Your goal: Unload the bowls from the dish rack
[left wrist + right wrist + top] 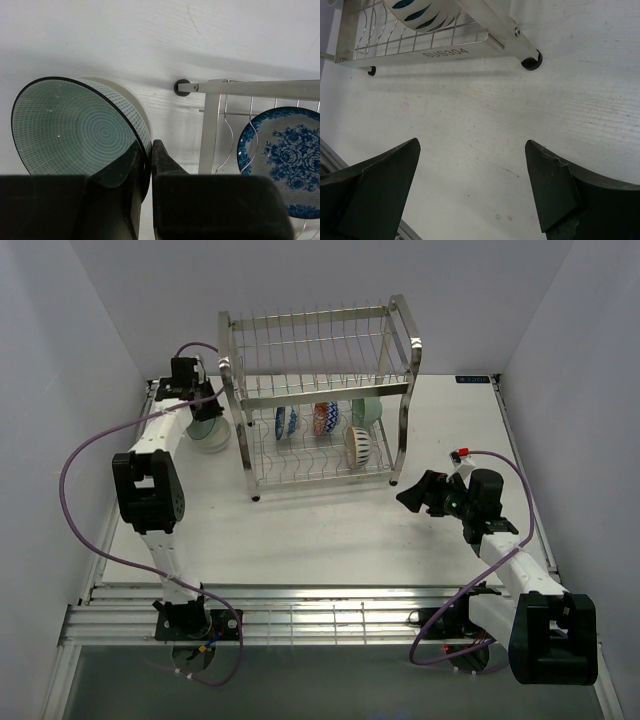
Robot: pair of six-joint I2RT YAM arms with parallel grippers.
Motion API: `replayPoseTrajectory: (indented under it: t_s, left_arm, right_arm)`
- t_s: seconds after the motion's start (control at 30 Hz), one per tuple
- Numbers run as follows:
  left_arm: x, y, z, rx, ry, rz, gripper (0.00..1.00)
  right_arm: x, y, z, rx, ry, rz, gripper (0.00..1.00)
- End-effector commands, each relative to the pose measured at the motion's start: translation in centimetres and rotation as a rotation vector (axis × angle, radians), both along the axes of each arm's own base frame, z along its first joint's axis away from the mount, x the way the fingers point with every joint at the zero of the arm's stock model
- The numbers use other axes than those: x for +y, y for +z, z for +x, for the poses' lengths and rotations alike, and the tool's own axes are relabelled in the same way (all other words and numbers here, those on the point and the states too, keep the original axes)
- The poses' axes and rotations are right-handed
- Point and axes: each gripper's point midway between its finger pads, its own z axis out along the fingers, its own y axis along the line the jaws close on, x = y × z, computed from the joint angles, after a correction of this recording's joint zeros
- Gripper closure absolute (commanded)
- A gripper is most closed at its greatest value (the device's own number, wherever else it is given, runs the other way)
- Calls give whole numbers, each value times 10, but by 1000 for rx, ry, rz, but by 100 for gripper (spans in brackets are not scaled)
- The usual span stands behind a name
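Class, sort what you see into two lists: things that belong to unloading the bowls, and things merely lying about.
Belongs to the job: dish rack; blue floral bowl, red-blue bowl, mint bowl, striped bowl, all racked; green ringed bowl in the left gripper.
Merely there: purple cables; table.

one steel dish rack — four bowls in its lower tier: blue-and-white bowl, red-and-blue bowl, pale mint bowl, blue-striped bowl; one green-ringed bowl outside it; two robot arms — left arm, right arm.
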Motion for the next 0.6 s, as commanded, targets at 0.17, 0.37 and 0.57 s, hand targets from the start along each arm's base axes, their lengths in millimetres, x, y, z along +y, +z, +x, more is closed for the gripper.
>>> replayPoseTrajectory:
  t_s: [0.17,0.37,0.57]
  left_arm:
    - [-17,-5,8,28,-50,137,100]
    - [-10,-22,-2,81,-41,182,100]
    - [-1,-18,-4,80,-22,256,100]
  right_arm:
    - [0,5,4,-33,1,-13,9]
    - [0,4,4,-30,2,-11,9]
    - [1,4,4,-31,6,-9,9]
